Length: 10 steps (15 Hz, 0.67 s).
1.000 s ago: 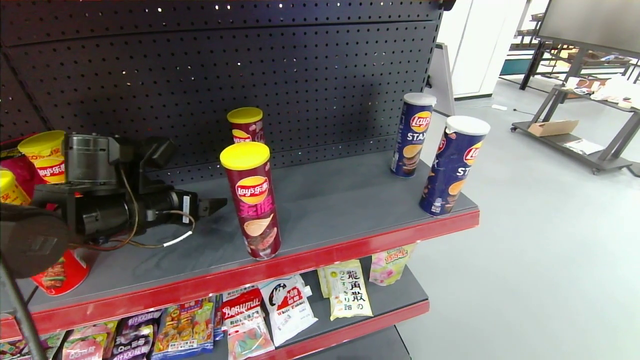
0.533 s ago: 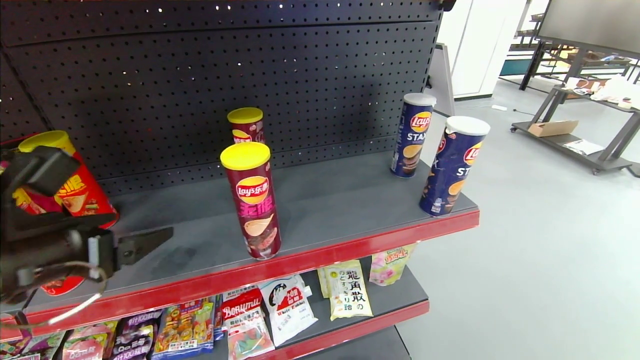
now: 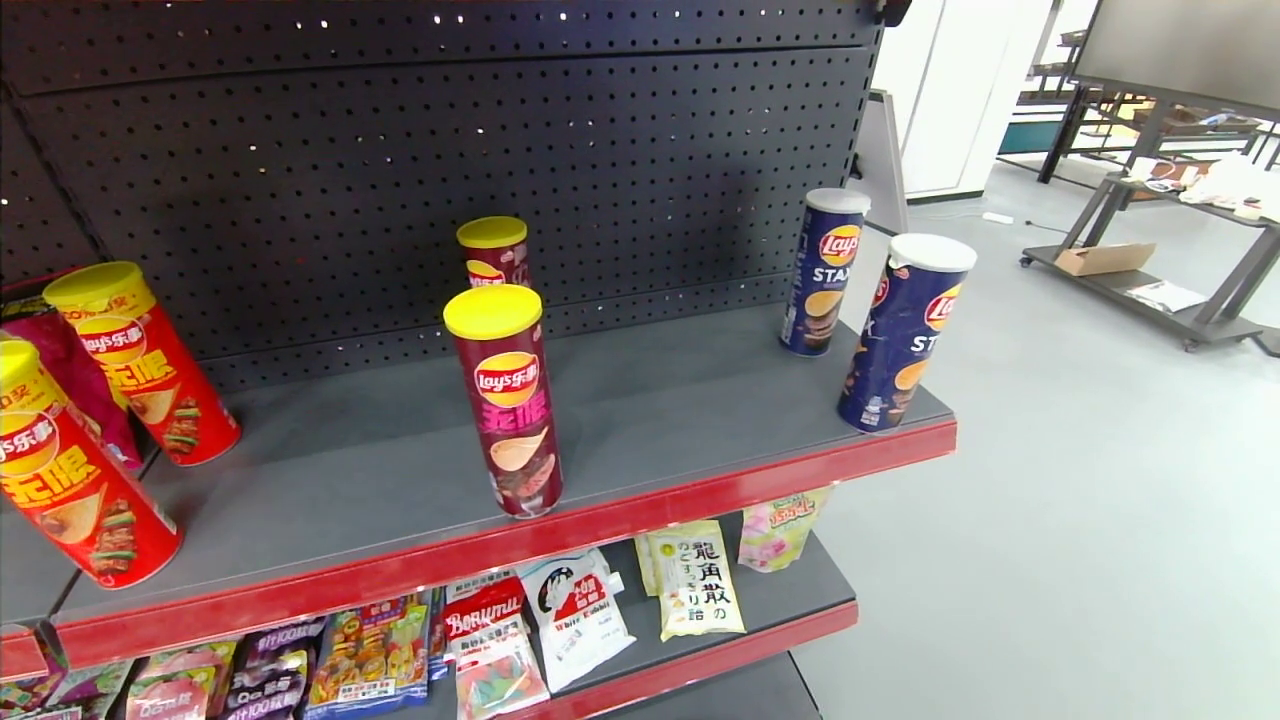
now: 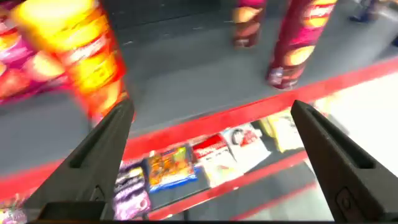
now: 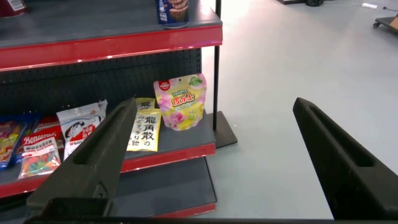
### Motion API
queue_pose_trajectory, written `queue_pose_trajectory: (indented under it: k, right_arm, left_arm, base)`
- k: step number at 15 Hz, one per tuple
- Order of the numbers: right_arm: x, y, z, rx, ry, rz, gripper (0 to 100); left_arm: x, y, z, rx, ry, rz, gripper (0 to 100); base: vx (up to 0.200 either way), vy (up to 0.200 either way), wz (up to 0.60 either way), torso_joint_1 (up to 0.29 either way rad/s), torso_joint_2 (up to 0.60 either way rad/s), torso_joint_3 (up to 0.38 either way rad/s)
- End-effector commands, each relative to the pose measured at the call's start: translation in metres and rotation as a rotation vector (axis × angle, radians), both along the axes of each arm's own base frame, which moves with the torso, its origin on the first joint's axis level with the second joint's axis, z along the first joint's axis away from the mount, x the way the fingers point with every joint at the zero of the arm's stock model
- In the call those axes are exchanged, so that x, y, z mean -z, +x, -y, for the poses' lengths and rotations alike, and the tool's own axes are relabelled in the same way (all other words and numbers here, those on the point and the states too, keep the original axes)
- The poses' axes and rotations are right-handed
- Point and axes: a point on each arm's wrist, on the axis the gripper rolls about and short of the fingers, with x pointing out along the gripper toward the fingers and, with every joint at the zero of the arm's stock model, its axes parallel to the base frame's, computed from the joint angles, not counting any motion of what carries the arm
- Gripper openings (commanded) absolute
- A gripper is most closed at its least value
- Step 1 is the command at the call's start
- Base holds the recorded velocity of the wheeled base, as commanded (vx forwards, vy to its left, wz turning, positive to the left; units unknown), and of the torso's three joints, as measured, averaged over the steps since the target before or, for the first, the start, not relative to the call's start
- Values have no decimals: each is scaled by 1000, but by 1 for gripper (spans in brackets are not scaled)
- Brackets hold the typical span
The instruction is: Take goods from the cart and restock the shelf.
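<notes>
In the middle of the head view, close to the red front lip of the shelf (image 3: 700,490), stands the maroon can (image 3: 505,400) with the yellow lid. It is upright, and I take it as the good that matters now. My worry is its place. It is tall and narrow and its foot is just beside the lip, so a light knock from a passing arm could tip it over the edge. The same risk holds for the nearer blue can (image 3: 905,335) at the right of the frame, which stands near the corner of the shelf. At the lower left, the front red can (image 3: 70,490) is also near the lip. In the left wrist view it is near the left gripper (image 4: 211,109), so a careless swing there could push it over.

The left gripper's fingers are wide apart with nothing between them. The right gripper (image 5: 214,102) is also spread and empty, in front of the lower shelves with the snack bags (image 5: 180,99). With both empty, I judge that the next good must come from the cart.

The maroon can looks like a stiff tube, smooth and glossy, with a plastic lid. I expect it to slip a little in hard fingers and to dent if squeezed too much. A second maroon can (image 3: 492,250) stands behind it, near the pegboard (image 3: 300,200).
</notes>
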Motion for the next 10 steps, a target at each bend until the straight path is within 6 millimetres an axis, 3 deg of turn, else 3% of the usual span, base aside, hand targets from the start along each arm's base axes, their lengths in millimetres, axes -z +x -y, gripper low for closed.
queue_pose_trajectory:
  k: [1, 10]
  right_arm:
    - [0, 0, 0, -1, 0, -1, 100]
    - [0, 0, 0, -7, -2, -1, 100]
  left_arm:
    - [16, -27, -4, -4, -36, 112, 100]
    - [36, -31, -8, -19, 14, 121, 100]
  base:
    - [0, 0, 0, 0, 0, 0]
    - [0, 0, 0, 0, 0, 0]
